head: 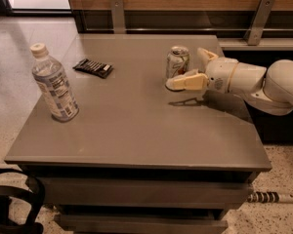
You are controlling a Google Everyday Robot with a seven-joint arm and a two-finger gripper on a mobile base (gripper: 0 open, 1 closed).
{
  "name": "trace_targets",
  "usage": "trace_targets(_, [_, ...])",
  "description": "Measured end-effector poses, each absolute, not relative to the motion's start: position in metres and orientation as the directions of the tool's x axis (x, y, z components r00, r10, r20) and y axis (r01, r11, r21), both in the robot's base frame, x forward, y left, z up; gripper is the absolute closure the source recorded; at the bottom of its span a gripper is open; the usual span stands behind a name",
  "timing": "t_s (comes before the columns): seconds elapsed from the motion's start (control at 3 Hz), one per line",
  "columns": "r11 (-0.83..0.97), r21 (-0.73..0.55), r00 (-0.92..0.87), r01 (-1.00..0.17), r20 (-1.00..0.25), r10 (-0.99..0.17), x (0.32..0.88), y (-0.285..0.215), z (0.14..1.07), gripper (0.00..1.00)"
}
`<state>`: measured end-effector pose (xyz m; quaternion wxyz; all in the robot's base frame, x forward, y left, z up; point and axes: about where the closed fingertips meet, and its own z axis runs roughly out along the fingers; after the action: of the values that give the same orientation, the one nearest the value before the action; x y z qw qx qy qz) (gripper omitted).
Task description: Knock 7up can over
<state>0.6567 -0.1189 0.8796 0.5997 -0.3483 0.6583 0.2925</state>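
Note:
The 7up can (177, 60) stands upright on the grey table (136, 126), toward the back right. It is pale silver and green with a silver top. My gripper (186, 68) reaches in from the right, level with the can, and is open and empty. Its near finger (186, 82) lies across the front of the can's base, and its far finger (205, 55) sticks up just right of the can. I cannot tell whether a finger touches the can.
A clear plastic bottle (53, 84) with a white cap stands at the table's left. A dark flat packet (93, 68) lies behind it, left of the can. A wooden wall with metal brackets (117, 13) runs behind the table.

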Motion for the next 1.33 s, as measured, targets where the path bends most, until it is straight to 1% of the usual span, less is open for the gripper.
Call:
trace_targets(0.33, [0.584, -0.034, -0.038, -0.811, -0.993, -0.110, 0.6561, -0.1171, 0.8812, 0.25])
trace_targets(0.67, [0.579, -0.034, -0.037, -0.815, -0.993, -0.110, 0.6560, -0.1130, 0.8815, 0.57])
trace_targets(1.33, [0.572, -0.034, -0.035, -0.820, -0.993, -0.110, 0.6560, -0.1072, 0.8820, 1.00])
